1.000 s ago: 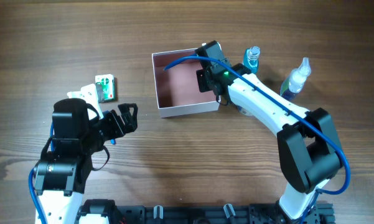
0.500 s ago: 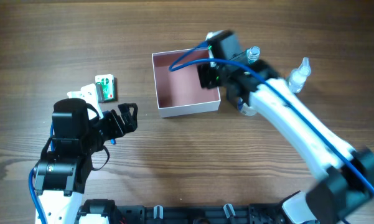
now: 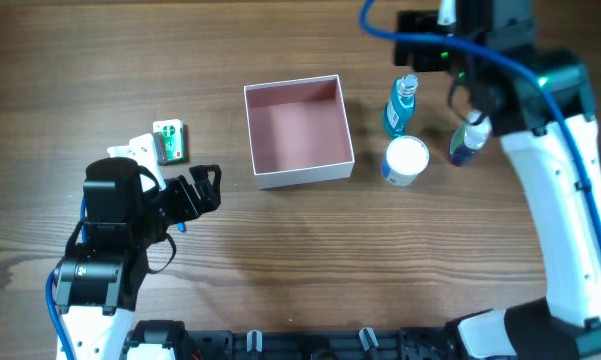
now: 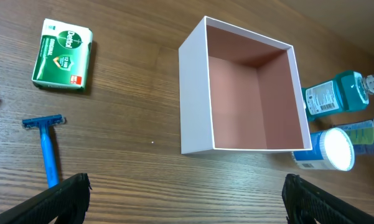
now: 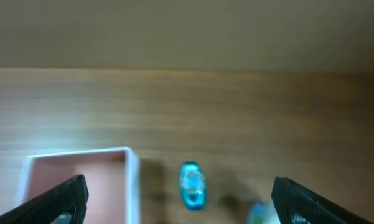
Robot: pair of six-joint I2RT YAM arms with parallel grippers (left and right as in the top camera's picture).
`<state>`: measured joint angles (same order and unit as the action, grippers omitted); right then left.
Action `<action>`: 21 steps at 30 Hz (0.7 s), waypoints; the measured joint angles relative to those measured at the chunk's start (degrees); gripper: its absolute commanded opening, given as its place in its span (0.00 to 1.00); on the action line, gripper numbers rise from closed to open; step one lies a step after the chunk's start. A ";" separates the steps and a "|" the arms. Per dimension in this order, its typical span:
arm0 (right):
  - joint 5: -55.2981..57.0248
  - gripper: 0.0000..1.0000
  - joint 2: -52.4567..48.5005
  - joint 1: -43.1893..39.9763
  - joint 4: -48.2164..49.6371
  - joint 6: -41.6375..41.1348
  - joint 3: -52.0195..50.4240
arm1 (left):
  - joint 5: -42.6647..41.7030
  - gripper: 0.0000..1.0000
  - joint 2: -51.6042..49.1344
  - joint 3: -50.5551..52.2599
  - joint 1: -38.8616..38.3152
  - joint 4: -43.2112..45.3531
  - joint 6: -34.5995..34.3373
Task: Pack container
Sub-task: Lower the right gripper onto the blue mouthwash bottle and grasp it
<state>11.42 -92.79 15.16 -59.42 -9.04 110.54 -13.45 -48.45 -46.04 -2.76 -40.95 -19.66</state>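
Centrally on the wooden table (image 3: pixel 280 270), the square, shallow, white-walled container with a dusty-pink inside (image 3: pixel 295 125) is seen standing upright and open-topped, its pink floor fully exposed. Just beside its right wall, a teal plastic bottle with a clear cap (image 3: pixel 401 105) and a white-lidded blue tub (image 3: pixel 406 160) are grouped, the tub close to the container's near right corner. A clear spray bottle with a blue base (image 3: pixel 470 140) is set a little further right. Well apart on the left, a small green-and-white box (image 3: pixel 169 140) is laid flat, and a blue plastic razor (image 4: pixel 46 149) is seen near it in the left wrist view. The left gripper (image 4: pixel 185 183) is held well above the table, left of the container, its fingers spread wide with nothing grasped. The right gripper (image 5: pixel 179 186) is raised high above the bottles, its fingers likewise parted and nothing carried.
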 measured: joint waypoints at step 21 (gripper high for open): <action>-10.03 0.94 -23.23 -6.58 -3.56 6.97 0.15 | 0.00 1.00 0.00 0.00 0.00 1.05 0.00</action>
<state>1.39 -116.03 8.58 -62.98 -2.07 110.69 -13.45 -48.45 -46.04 -2.76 -39.90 -19.66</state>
